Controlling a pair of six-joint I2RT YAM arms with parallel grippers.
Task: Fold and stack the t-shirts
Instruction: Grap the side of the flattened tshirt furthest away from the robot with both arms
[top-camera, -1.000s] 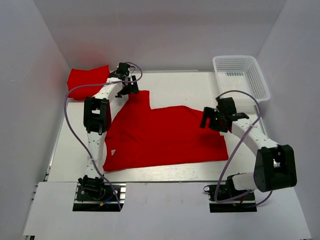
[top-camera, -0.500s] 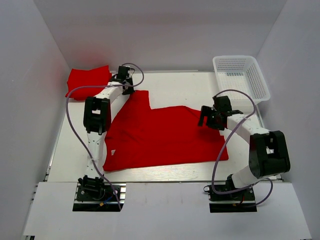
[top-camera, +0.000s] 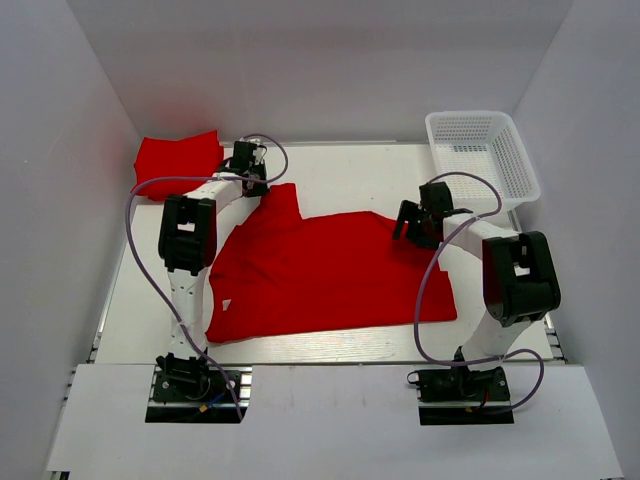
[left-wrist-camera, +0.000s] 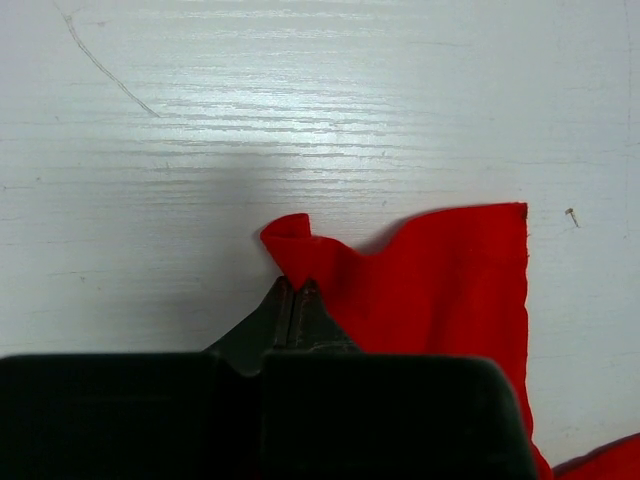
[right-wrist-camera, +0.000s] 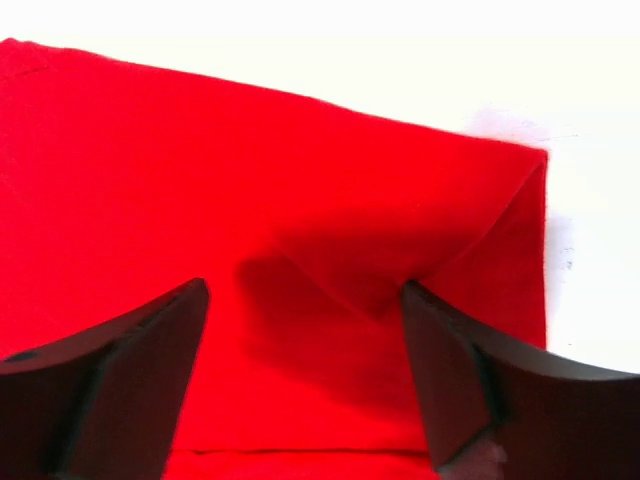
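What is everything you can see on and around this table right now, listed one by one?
spread t-shirt: one, bright red, lying flat across the middle of the table
folded t-shirt: one, bright red, far left corner
mesh basket: one, white plastic, far right corner, nothing visible inside
table: one, white, ringed by white walls
cables: two, purple, one looping along each arm
left arm: one, white and black, reaching to the shirt's far left sleeve
right arm: one, white and black, reaching to the shirt's far right edge
left gripper: one, black, shut on the sleeve's edge
right gripper: one, black, open over a turned-over corner of the shirt
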